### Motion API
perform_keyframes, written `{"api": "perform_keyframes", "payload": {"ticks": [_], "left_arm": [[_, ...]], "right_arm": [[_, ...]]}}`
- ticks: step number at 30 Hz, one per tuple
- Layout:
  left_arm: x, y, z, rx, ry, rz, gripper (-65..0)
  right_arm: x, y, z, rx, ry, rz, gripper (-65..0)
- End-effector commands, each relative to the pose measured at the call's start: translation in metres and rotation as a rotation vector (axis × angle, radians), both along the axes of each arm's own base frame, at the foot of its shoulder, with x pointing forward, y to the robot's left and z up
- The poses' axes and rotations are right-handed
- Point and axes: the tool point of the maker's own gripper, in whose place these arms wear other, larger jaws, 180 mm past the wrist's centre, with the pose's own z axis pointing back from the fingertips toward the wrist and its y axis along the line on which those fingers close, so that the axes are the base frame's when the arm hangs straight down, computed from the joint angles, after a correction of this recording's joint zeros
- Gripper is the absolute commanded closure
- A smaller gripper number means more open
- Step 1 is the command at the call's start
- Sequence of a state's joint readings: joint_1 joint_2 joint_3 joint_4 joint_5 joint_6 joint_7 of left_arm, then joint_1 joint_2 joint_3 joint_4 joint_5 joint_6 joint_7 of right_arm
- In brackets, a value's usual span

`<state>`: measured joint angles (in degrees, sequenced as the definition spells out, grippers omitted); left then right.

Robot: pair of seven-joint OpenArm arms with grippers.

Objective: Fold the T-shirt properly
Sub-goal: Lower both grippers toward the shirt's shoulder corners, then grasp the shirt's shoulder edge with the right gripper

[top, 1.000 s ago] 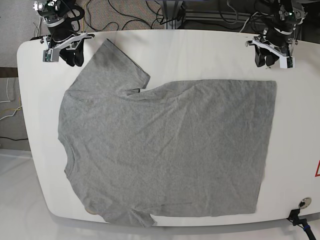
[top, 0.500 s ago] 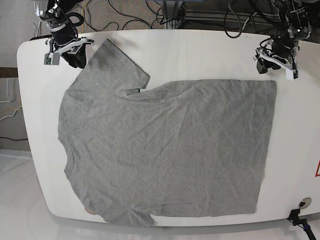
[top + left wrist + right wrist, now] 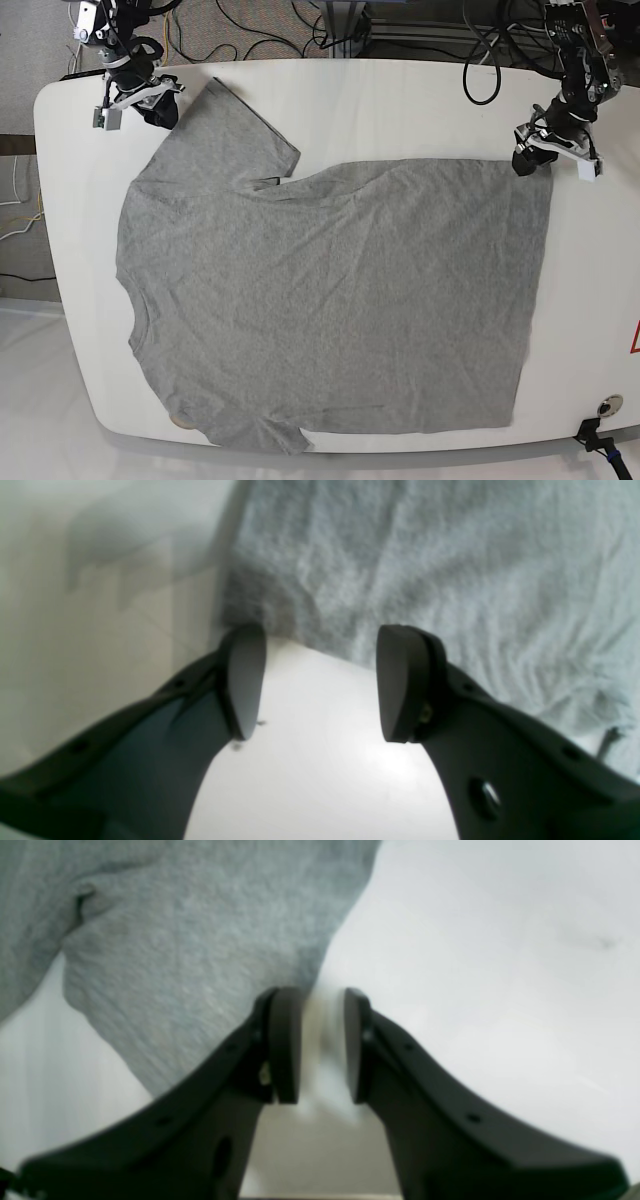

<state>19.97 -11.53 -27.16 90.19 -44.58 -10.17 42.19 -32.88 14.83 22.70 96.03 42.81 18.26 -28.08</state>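
Base view shows the shirt [image 3: 330,300] flat across the table [image 3: 400,100], the left gripper [image 3: 320,680] spread at the upper-right hem corner, the right gripper [image 3: 322,1045] nearly together beside the upper-left sleeve: next, pinch both.

A white table [image 3: 400,105] with rounded corners fills most of the base view, its top glossy and evenly lit, with soft shadows on it just beside each pincer. Behind its far edge, past both pincers, lies a grey carpeted floor [image 3: 30,40] strewn with black cables [image 3: 270,35], and a dark metal frame [image 3: 345,20] stands between the two pincers' sides. Below the near edge the floor looks pale and shiny. At the near corner, well apart from the pincer above it, sit a small round metal fitting [image 3: 608,406], a red mark [image 3: 634,340] on the tabletop's edge, and what may be a black clamp [image 3: 595,438].
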Motion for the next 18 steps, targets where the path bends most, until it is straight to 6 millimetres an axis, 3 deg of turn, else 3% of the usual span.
{"api": "perform_keyframes", "payload": {"ticks": [1,7,16,18], "left_arm": [[-0.005,-0.001,-0.002,-0.006,0.028,-0.018,-32.7],[-0.008,-0.008,-0.006,-0.031,0.043,-0.026,-31.9],[-0.01,-0.014,-0.01,-0.042,0.052,-0.038,-32.9],[-0.01,-0.015,-0.01,-0.039,0.052,-0.04,-30.5]], "right_arm": [[0.006,-0.001,0.01,-0.003,-0.039,0.014,-16.8],[0.006,0.001,0.012,0.006,-0.04,0.012,-24.7],[0.017,0.004,0.014,0.014,-0.058,0.022,-24.4],[0.021,0.003,0.011,0.016,-0.057,0.015,-24.0]]}}
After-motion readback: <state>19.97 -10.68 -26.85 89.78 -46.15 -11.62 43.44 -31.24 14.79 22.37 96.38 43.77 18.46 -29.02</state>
